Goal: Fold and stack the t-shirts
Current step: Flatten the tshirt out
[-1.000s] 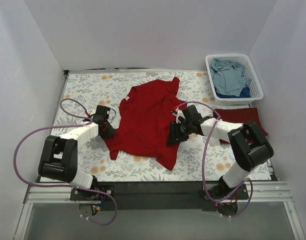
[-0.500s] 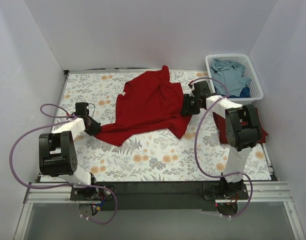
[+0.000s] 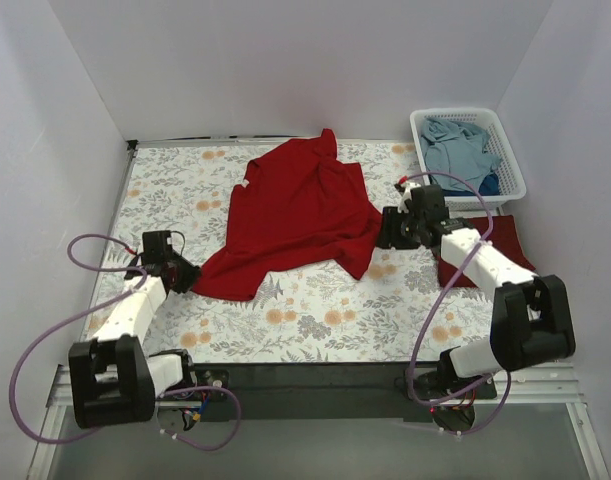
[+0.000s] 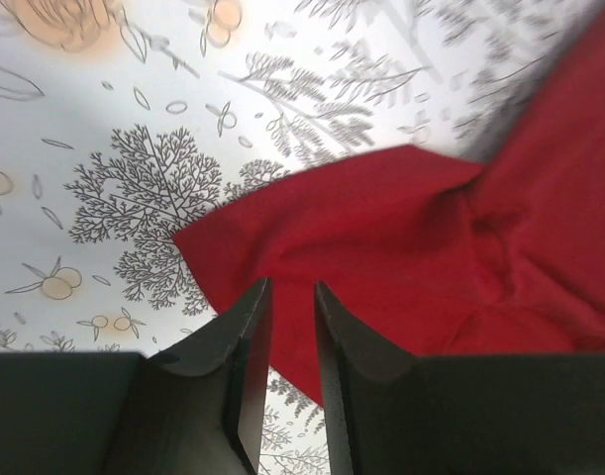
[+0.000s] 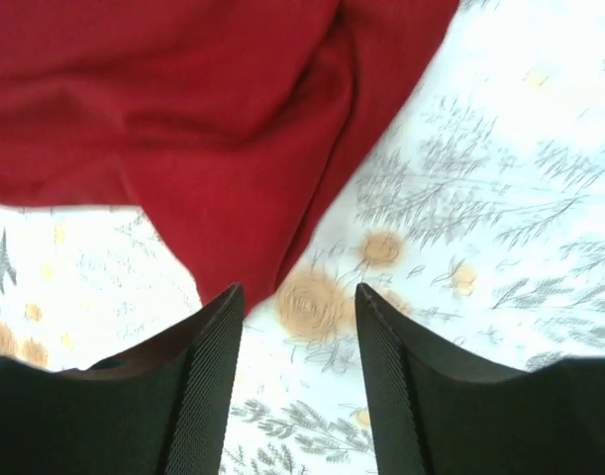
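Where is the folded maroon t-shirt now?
In the top view, the folded dark maroon cloth t-shirt lies at far right, on the near side of the white plastic lattice basket, partly under the right arm.

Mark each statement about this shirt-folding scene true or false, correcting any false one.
1. The bright red shirt lies spread on the floral table. True.
2. The white basket is empty. False: it holds blue shirts.
3. The right gripper is clamped on the bright red shirt. False: its jaws stand open, nothing between them.
4. A folded maroon shirt lies on the table near the basket. True.
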Controlling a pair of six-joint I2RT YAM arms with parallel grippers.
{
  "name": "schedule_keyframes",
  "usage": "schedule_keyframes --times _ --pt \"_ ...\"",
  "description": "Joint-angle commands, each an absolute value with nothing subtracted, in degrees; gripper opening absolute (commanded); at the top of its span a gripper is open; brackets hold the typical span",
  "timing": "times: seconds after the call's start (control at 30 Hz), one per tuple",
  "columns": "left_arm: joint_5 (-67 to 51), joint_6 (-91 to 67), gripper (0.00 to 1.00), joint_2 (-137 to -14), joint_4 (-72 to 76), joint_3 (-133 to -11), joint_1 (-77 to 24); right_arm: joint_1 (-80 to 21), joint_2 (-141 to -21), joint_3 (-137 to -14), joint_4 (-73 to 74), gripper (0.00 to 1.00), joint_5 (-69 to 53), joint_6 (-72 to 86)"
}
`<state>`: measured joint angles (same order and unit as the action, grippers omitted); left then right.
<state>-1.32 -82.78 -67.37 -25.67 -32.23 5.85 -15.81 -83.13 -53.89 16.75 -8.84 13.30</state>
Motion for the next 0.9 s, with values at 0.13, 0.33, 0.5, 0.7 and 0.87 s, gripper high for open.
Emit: schedule_keyframes --times 0.13,0.33,0.5,0.7,0.87 --pt "4.49 -79.46 0.35 -54.67 -24.8 -31.47 5.63 -15.91 -77.34 -39.38 1.86 0.63 -19.86 20.38" --pt "-2.61 -76.47 0.47 -55.89 -20.14 -30.67 2.03 -15.82 -78.92 -34.37 -8.94 0.66 -19.51 26.09" --pt "-8.69 -75.85 0.49 -61.25 -17.75 -32.33 -1.21 -15.82 -82.87 -33.4 -13.62 0.64 -21.0 29.61" --pt "-7.03 -75.32 0.49 -73.11 -17.58 -37.61 -7.82 -15.82 -88.76 -34.27 -15.03 0.62 -22.67 30.15" --pt "-5.1 -76.9 0.48 -79.71 -17.67 -39.37 -8.44 -15.82 -91.67 -35.24 -14.85 0.5 -23.38 28.39"
